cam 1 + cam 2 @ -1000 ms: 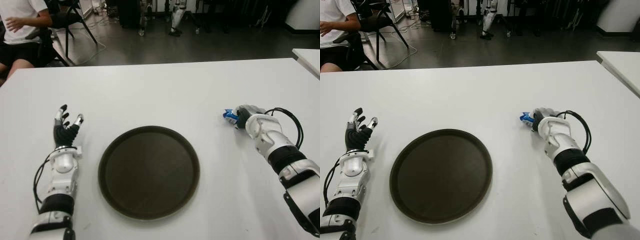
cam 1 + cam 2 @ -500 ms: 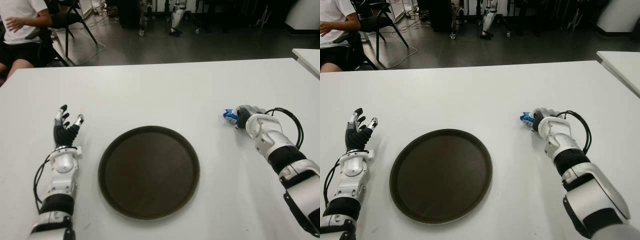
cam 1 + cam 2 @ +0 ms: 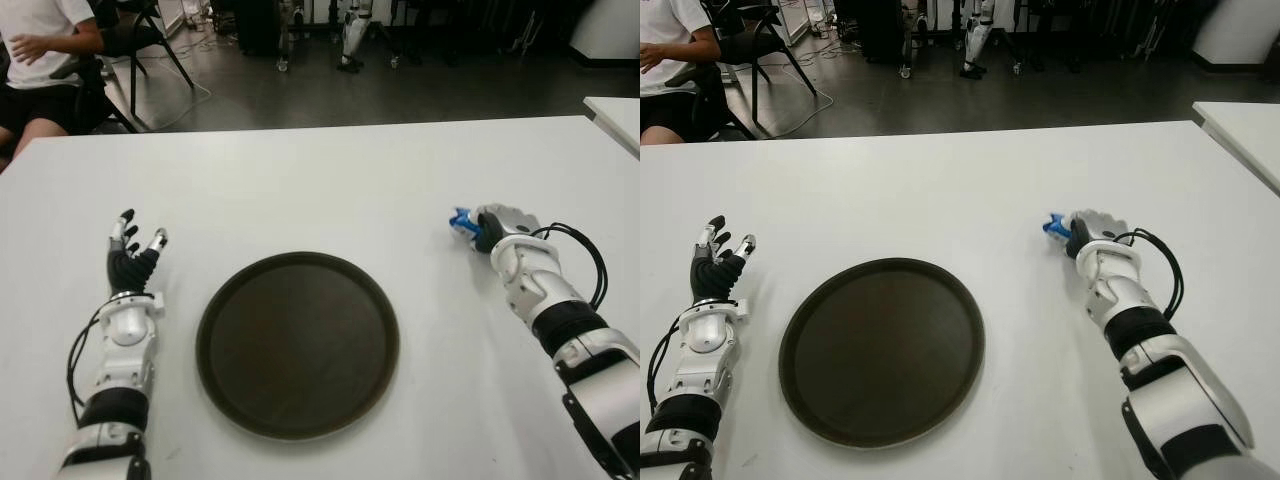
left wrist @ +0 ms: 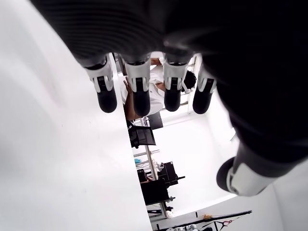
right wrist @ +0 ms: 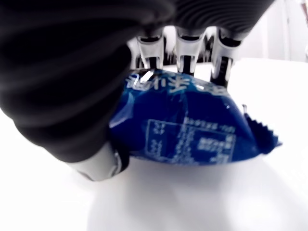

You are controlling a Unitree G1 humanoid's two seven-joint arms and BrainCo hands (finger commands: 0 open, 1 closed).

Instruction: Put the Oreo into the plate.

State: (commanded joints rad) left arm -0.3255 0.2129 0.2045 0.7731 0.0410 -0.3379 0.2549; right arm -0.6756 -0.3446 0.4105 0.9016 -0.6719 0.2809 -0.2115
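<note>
Right hand (image 3: 492, 224) has fingers curled around the small blue foil Oreo packet (image 3: 461, 220), well right of the round dark brown plate (image 3: 298, 344) on the white table (image 3: 320, 190). Left hand (image 3: 132, 256) shows left of the plate, fingers spread, holding nothing.

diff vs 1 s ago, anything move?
The right hand, closed on the blue Oreo pack, has shifted slightly away from the robot across the white table, taking the pack along. Whether it has lifted clear of the table is hard to tell. The dark plate stays empty, and the left hand, open beside the plate's left, is unchanged.
</note>
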